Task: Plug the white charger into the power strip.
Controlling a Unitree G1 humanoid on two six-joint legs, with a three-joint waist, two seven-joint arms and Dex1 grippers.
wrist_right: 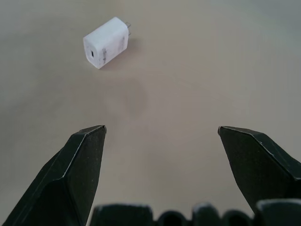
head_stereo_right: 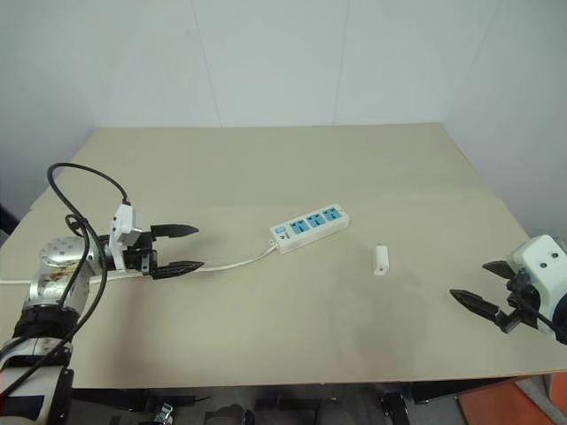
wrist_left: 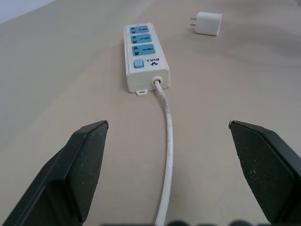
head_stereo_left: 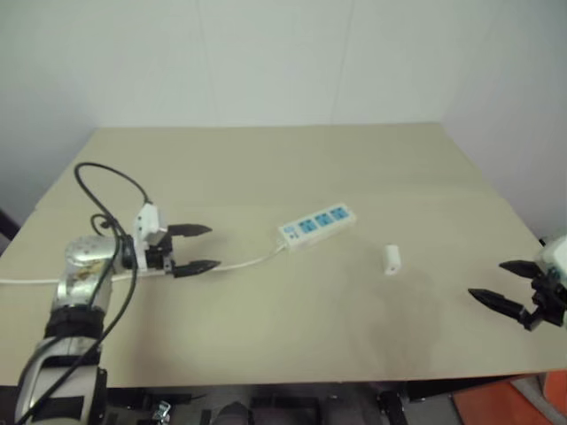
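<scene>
Charger plugging has not begun yet, as far as I can judge. I see the table (head_stereo_left: 266,159) as a wide tan sheet. The power strip (head_stereo_left: 317,225) lies near its middle, blue sockets facing up, its cord (head_stereo_left: 239,263) running off toward my left side. The left gripper (head_stereo_left: 197,247) hovers just over that cord, fingers spread wide, holding nothing. The right gripper (head_stereo_right: 483,285) hangs near the table's right edge, also spread wide and empty. The white charger (head_stereo_left: 392,258) lies on its side between the strip and that gripper, apart from both, prongs pointing away from my right hand. I take the step in hand to be the reach. Next I need the right gripper to come in over the charger and close across its body, leaving the prongs free.
</scene>
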